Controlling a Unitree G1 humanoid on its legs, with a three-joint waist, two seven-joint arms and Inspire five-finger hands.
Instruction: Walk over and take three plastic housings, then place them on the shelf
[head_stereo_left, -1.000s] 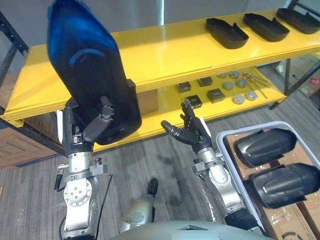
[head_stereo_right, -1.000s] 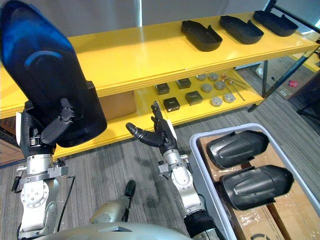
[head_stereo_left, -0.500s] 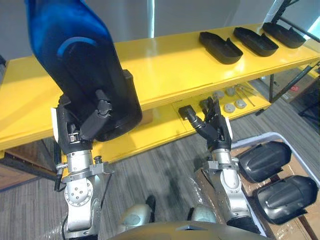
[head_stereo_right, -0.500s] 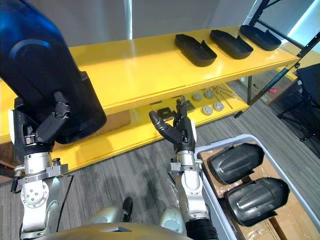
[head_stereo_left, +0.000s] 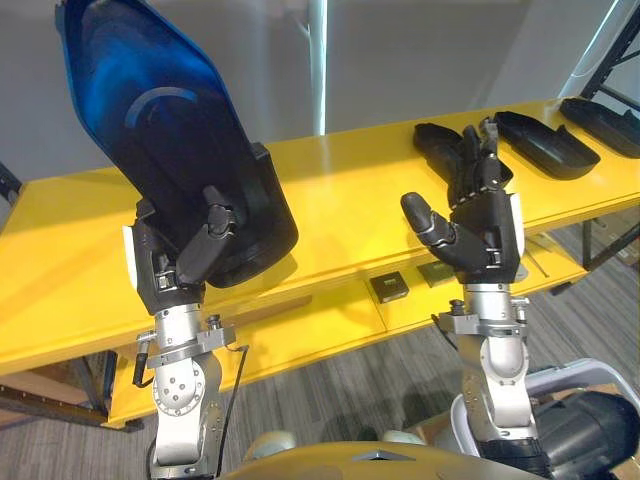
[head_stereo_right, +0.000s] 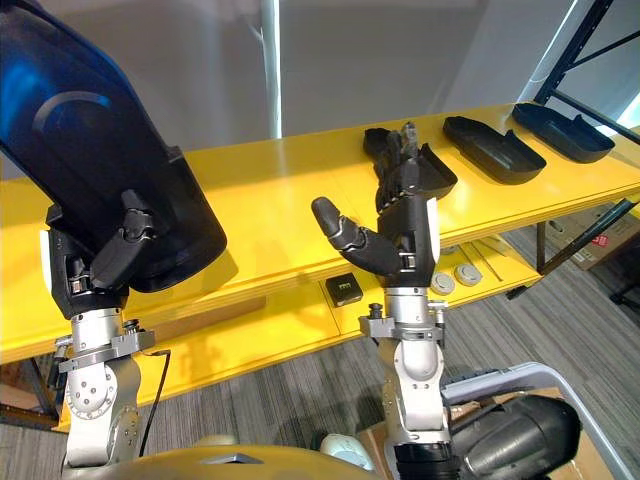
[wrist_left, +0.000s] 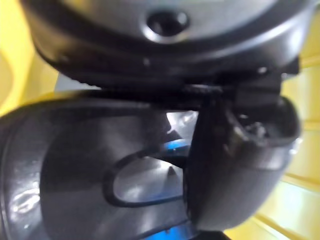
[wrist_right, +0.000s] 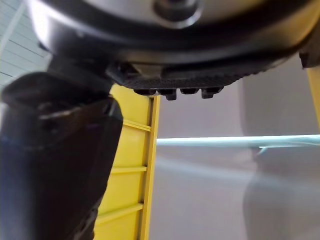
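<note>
My left hand (head_stereo_left: 185, 262) is shut on a large black plastic housing (head_stereo_left: 170, 150) with a blue sheen, held upright over the left part of the yellow shelf (head_stereo_left: 340, 190). In the left wrist view the thumb (wrist_left: 235, 165) lies curled across the housing (wrist_left: 75, 170). My right hand (head_stereo_left: 480, 235) is raised in front of the shelf, open, fingers straight up and holding nothing. Three more black housings (head_stereo_right: 425, 165) (head_stereo_right: 495, 148) (head_stereo_right: 560, 130) lie in a row on the shelf's top board at the right.
A grey bin (head_stereo_right: 500, 372) at the lower right holds another black housing (head_stereo_right: 520, 440). The lower shelf board carries small parts, among them a black square block (head_stereo_left: 388, 288) and round discs (head_stereo_right: 465, 272). A dark rack post (head_stereo_right: 575, 45) stands at the far right.
The whole picture has shifted, so the camera moved towards the shelf. My right hand rose from low beside the bin to shelf height, still open. The left hand keeps its housing.
</note>
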